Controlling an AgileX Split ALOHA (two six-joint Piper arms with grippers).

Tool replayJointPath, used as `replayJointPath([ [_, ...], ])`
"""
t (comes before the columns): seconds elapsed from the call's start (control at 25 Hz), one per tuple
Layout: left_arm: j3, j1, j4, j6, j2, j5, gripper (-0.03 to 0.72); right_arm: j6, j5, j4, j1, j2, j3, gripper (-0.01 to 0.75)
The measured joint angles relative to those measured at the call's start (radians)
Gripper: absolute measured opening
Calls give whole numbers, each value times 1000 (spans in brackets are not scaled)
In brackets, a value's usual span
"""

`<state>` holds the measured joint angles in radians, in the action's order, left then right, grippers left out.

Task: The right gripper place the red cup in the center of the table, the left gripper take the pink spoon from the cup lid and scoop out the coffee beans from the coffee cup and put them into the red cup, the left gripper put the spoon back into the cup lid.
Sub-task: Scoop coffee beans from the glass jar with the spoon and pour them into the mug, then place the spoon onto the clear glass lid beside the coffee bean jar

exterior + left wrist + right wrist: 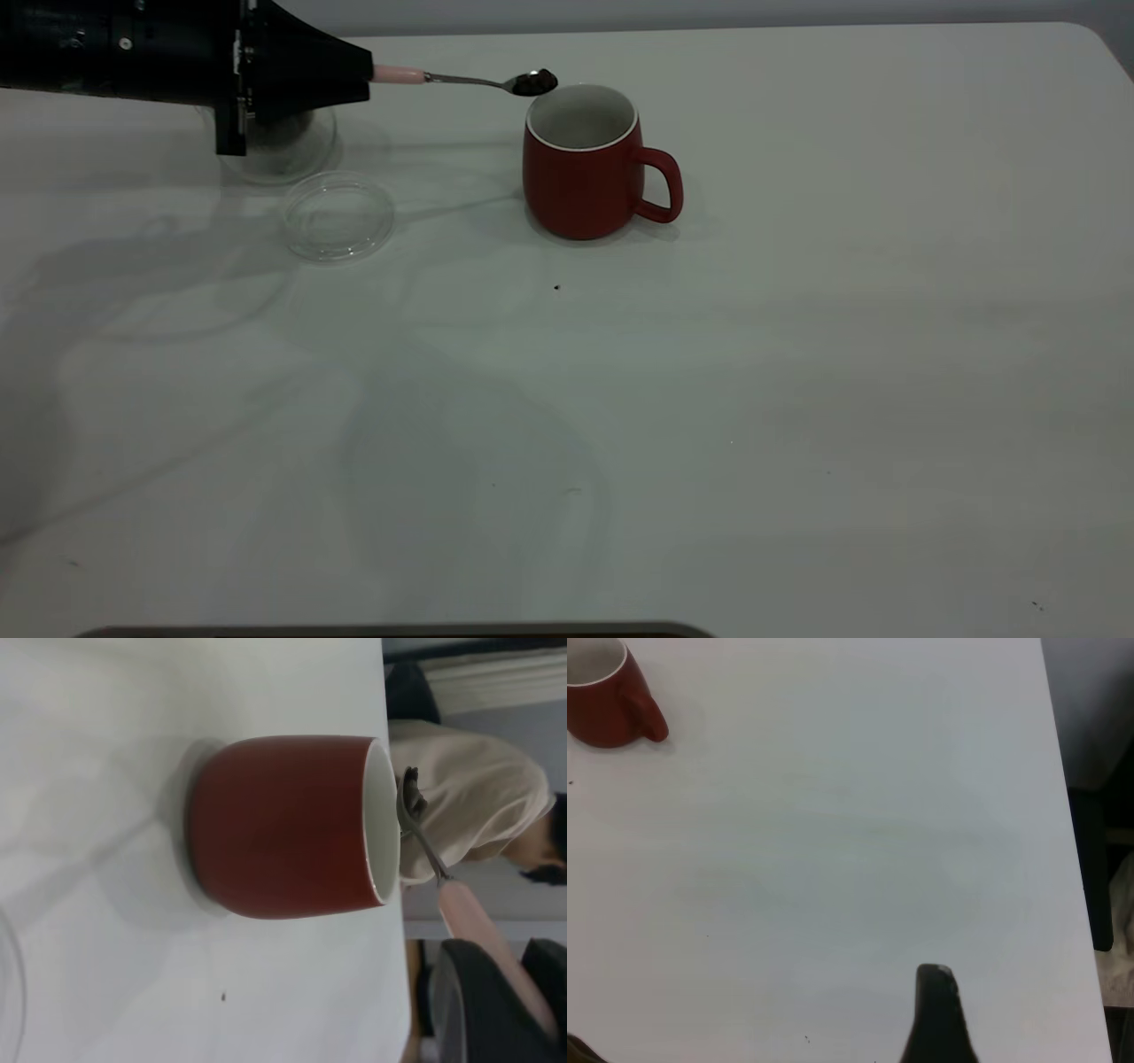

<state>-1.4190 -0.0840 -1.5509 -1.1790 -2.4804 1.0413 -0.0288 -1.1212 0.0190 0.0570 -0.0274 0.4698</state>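
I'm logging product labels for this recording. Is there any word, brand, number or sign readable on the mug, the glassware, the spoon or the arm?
None.
The red cup is plain.
The cup lid and coffee cup are bare glass.
The pink spoon has no visible marking.
The left tool housing shows no readable text.

left arm's tool (292,75) is a matte black tapering shell with small silver screws.

The red cup (580,173) looks like matt-glazed ceramic with a smooth white inside. The pink spoon (469,80) has a shiny metal bowl. The cup lid (338,215) is clear glass, the table (797,354) smooth matt white.
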Motion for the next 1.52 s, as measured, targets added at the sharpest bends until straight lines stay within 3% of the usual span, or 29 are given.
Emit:
replayJointPath([
  [0.36,0,68,-11,-182,-1,-85,127,0,0,0,0,0,0,585],
  [0.92,0,81,-109,-648,-1,-110,127,0,0,0,0,0,0,585],
  [1.16,0,76,-115,-607,0,-42,127,0,0,0,0,0,0,585],
  [1.32,0,44,24,-456,53,24,127,0,0,0,0,0,0,585],
  [1.52,0,-60,186,-238,161,84,127,0,0,0,0,0,0,585],
])
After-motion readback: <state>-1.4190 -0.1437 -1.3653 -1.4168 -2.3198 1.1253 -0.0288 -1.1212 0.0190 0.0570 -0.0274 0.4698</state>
